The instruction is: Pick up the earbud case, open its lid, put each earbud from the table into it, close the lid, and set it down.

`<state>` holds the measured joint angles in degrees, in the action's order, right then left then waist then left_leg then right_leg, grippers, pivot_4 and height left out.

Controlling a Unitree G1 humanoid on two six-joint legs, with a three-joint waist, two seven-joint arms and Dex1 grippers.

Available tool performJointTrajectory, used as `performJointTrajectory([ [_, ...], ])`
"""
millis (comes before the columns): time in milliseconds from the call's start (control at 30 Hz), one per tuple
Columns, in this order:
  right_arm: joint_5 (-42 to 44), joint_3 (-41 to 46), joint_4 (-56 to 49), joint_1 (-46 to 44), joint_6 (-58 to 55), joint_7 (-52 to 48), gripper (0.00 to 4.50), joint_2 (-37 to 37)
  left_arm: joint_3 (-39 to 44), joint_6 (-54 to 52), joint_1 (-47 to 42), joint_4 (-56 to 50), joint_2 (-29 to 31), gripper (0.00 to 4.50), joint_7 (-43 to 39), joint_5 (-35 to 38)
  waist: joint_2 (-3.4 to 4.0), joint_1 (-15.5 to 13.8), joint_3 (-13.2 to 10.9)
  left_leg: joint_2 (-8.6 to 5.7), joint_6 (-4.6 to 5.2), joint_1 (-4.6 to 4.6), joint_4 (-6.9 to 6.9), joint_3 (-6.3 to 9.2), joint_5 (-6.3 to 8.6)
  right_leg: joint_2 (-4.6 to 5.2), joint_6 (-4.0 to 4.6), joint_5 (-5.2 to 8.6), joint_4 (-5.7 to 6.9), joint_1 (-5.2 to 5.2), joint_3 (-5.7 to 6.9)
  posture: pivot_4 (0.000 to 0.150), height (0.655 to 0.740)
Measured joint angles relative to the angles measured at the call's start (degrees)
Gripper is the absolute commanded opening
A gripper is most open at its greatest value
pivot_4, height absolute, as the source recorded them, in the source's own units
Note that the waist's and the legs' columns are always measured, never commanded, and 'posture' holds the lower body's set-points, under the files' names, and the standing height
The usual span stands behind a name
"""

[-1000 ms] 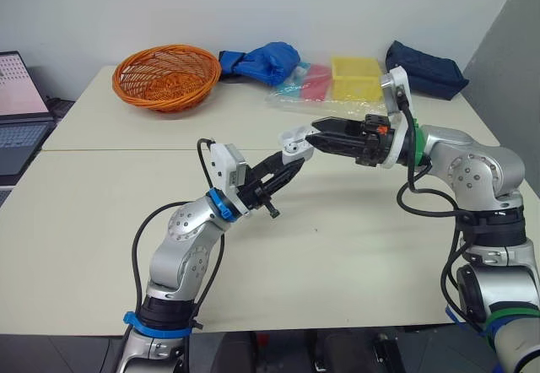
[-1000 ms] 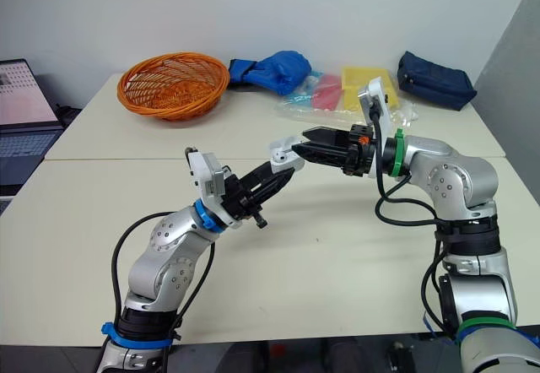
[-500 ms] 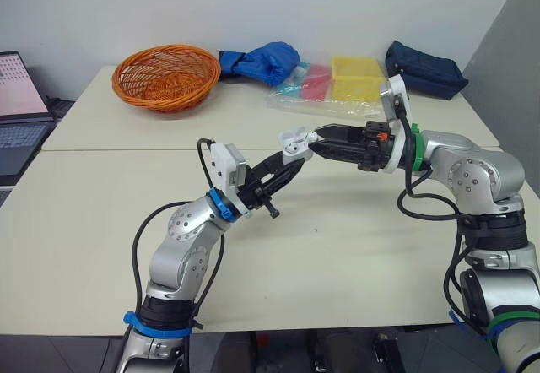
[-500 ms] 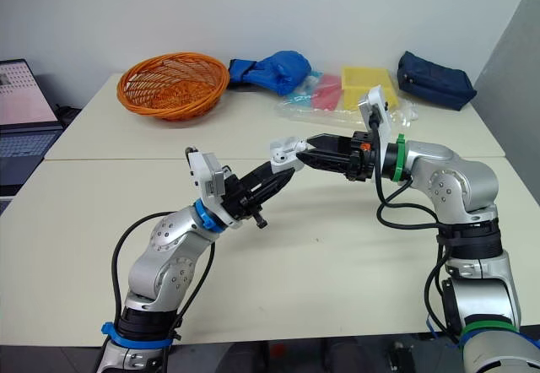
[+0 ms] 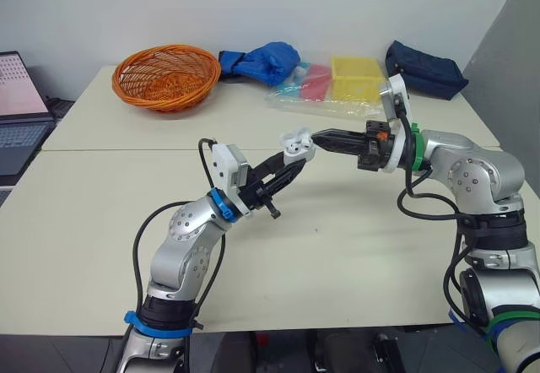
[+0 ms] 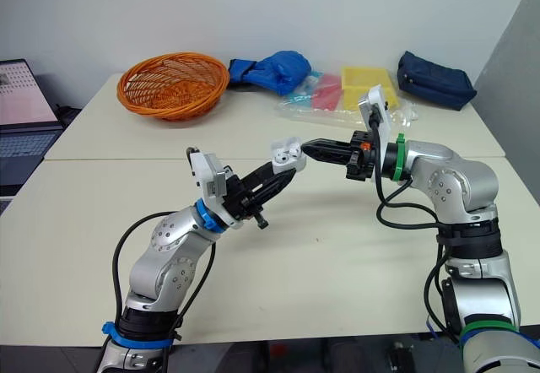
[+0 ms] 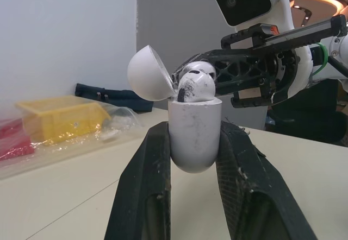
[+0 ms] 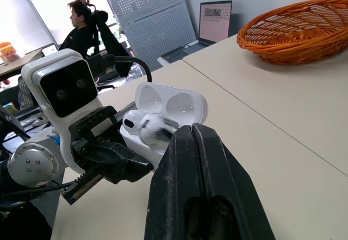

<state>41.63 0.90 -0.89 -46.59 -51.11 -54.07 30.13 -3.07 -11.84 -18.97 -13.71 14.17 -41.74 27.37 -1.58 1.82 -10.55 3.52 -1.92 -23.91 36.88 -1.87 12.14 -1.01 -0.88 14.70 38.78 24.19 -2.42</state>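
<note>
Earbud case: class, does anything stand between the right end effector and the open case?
Nothing visible does. The left end effector holds the earbud case off the table, lid open; the right end effector, shut, sits right at its opening.

The earbud case (image 7: 194,137) is white with faint grey scuffs, the earbud (image 7: 197,83) in it white with dark smudges, and the fingers (image 7: 138,196) of the left gripper (image 7: 193,133) are black with a fine mesh texture. The table (image 5: 354,246) is pale cream; on it the woven basket (image 5: 166,76) is orange, the bag (image 5: 266,59) bright blue, the box (image 5: 355,78) yellow, the pouch (image 5: 426,69) navy, and the laptop screen (image 5: 18,86) pink
</note>
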Motion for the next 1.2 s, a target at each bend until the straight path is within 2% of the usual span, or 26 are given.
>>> performJointTrajectory([
  [333, -0.1, 0.0, 0.3, -0.3, 0.0, 0.4, 0.01, 0.0, 0.0, 0.0, 0.0, 0.0, -0.1, 0.78, 0.1, -0.2, 0.0, 0.0, 0.0, 0.0, 0.0, 0.0, 0.0, -0.01, 0.0, 0.0, 0.0, 0.0, 0.0, 0.0, 0.0, 0.15, 0.74],
  [500, -0.9, 1.4, 4.1, -3.0, 0.2, 0.3, 0.01, 2.9, 0.0, 0.0, 0.7, 0.0, 0.0, 0.78, 0.1, -0.2, 0.0, 0.0, 0.0, -0.01, 0.0, 0.0, 0.0, -0.02, 0.0, 0.01, 0.0, 0.0, -0.04, 0.0, 0.0, 0.15, 0.74],
  [767, -0.8, 2.3, 3.5, -3.6, -0.6, 0.0, 0.01, 4.3, 0.0, 0.0, 0.9, 0.0, 0.1, 0.78, -0.1, -0.2, 0.0, 0.0, 0.0, 0.0, 0.01, 0.0, -0.06, -0.02, 0.0, 0.0, 0.0, 0.0, -0.06, 0.01, -0.01, 0.15, 0.74],
  [867, -0.8, 2.3, 3.5, -4.4, -0.8, 0.2, 0.55, 3.8, 0.0, 0.0, 0.9, 0.0, 0.2, 0.78, -0.2, -0.2, 0.0, 0.0, 0.0, 0.0, 0.01, 0.0, -0.05, -0.02, 0.0, 0.0, 0.0, 0.0, -0.05, 0.01, -0.01, 0.15, 0.74],
  [933, -1.8, 1.9, 3.9, -5.0, -0.6, 0.9, 1.21, 3.3, 0.0, 0.0, 0.9, 0.0, 0.3, 0.78, -0.4, -0.2, 0.0, 0.0, 0.0, 0.0, 0.01, 0.0, -0.05, -0.02, 0.0, 0.0, 0.0, 0.0, -0.05, 0.01, -0.01, 0.15, 0.74],
  [1033, -5.4, -0.6, 7.8, -6.8, 0.0, 2.8, 0.98, 2.9, -0.1, 0.0, 0.6, 0.0, 0.6, 0.78, -1.4, -0.2, 0.0, 0.0, 0.0, 0.0, 0.01, 0.0, -0.04, -0.03, 0.0, 0.0, 0.0, 0.0, -0.04, 0.01, -0.01, 0.15, 0.74],
  [1133, -7.4, -3.6, 11.7, -7.8, -0.1, 1.0, 0.02, 2.5, -0.1, 0.0, 0.3, 0.0, 1.1, 0.78, -2.2, -0.2, 0.0, 0.0, 0.0, 0.0, 0.01, -0.01, -0.05, -0.05, 0.0, 0.0, 0.0, 0.0, -0.05, 0.04, -0.01, 0.15, 0.74],
  [1200, -8.4, -4.7, 12.5, -8.6, -0.1, 0.2, 0.02, 1.6, -0.1, 0.0, 0.0, 0.0, 1.2, 0.78, -2.7, -0.2, 0.0, 0.0, 0.0, 0.0, 0.01, -0.02, -0.07, -0.08, 0.01, 0.0, 0.0, 0.0, -0.06, 0.06, -0.01, 0.15, 0.74],
])
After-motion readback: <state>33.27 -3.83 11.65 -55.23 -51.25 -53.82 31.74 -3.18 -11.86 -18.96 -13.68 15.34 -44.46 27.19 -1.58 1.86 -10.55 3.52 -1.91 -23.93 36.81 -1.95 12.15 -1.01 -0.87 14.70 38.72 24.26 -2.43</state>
